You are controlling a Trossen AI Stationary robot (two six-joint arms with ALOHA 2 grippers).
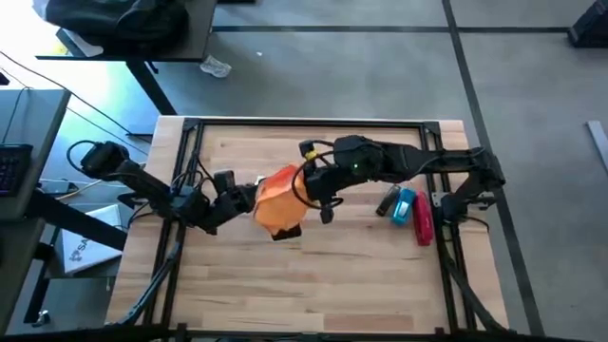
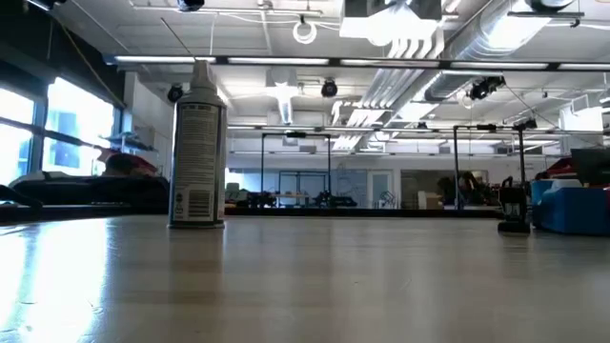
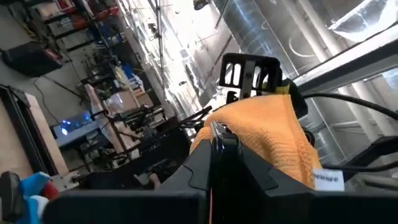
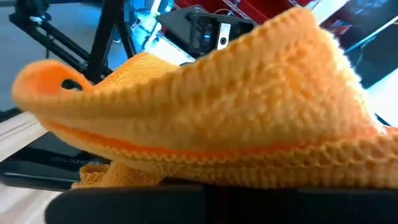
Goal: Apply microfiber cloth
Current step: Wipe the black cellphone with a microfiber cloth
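From above, the microfiber cloth (image 1: 278, 201) sits bunched near the middle of the table (image 1: 313, 285), between the two arms. The left end effector (image 1: 243, 197) meets the cloth's left edge; the right end effector (image 1: 315, 190) is at its right edge, partly over it. Just in front of the right arm lie a blue object (image 1: 406, 205) and a red object (image 1: 424, 222), near the table's right edge. The front half of the table is bare wood, as is the strip along the back edge.

At table height, a spray can (image 2: 197, 145) stands upright on the left; neither arm appears here.

The left wrist camera shows the cloth (image 3: 273, 140) held between this arm's fingers (image 3: 227, 152); they look closed on it.

The right wrist camera is filled by the cloth (image 4: 236, 118), folded, with wood below; whether the right fingers grip it I cannot tell.
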